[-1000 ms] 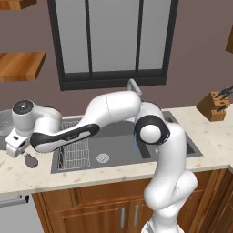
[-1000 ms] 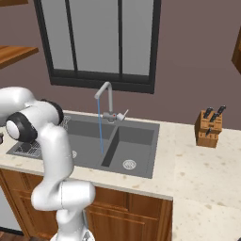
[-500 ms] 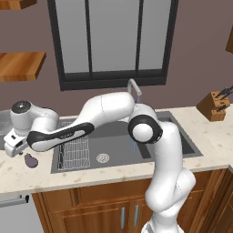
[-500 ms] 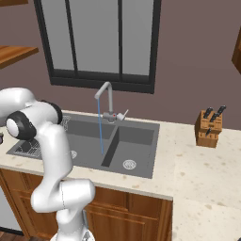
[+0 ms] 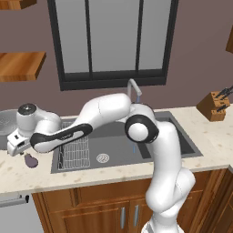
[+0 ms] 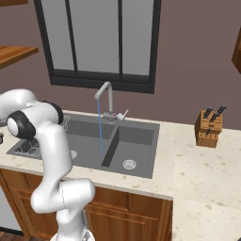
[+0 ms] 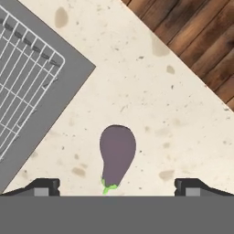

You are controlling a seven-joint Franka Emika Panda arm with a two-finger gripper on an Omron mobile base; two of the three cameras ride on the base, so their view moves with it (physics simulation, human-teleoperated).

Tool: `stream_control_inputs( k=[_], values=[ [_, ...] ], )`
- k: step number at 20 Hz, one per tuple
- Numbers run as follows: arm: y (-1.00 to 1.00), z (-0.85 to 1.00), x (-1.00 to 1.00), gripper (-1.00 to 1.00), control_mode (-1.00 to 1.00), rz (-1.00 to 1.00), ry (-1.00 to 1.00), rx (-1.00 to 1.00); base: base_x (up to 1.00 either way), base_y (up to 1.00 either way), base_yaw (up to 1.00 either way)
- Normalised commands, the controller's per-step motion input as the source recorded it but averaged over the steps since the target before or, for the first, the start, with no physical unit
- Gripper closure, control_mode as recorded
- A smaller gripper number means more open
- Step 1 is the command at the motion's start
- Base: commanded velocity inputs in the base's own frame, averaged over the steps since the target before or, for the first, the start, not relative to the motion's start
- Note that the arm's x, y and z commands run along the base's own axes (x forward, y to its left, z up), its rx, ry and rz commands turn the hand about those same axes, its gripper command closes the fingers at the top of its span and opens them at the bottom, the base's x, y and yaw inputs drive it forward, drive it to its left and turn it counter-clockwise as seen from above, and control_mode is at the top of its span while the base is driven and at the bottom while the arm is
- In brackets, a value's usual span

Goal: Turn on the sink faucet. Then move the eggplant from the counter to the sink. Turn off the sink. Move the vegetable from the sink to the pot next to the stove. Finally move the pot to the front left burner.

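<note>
The arm reaches far left over the sink, and the gripper now sits lower than a second ago — closer above the eggplant, which has not moved. The eggplant lies on the counter just left of the sink's rim, beside the wire dish rack. In the hand view the fingers stand spread wide, one to each side of the eggplant, touching nothing. Water runs from the sink faucet — unchanged.
</note>
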Motion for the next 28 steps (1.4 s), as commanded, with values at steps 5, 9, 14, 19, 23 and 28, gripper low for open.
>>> stream_control_inputs(
  k=[5,9,14,19,23,28],
  values=[
    [0.0,-0.29,0.12,-1.0,-1.0,-0.07,0.05,0.06,0.0,0.0,0.0],
    [0.0,-0.21,0.0,-1.0,-1.0,-0.07,0.14,0.0,0.0,0.0,0.0],
    [0.0,-0.21,0.02,-1.0,-1.0,-0.09,0.1,0.0,0.0,0.0,0.0],
    [0.0,-0.23,0.05,-1.0,-1.0,-0.08,0.06,0.0,0.0,0.0,0.0],
    [0.07,-0.2,0.01,-1.0,-1.0,-0.08,0.01,0.0,0.0,0.0,0.0],
    [0.17,-0.18,0.04,-1.0,-1.0,-0.07,0.02,0.0,0.0,0.0,0.0]
  ],
)
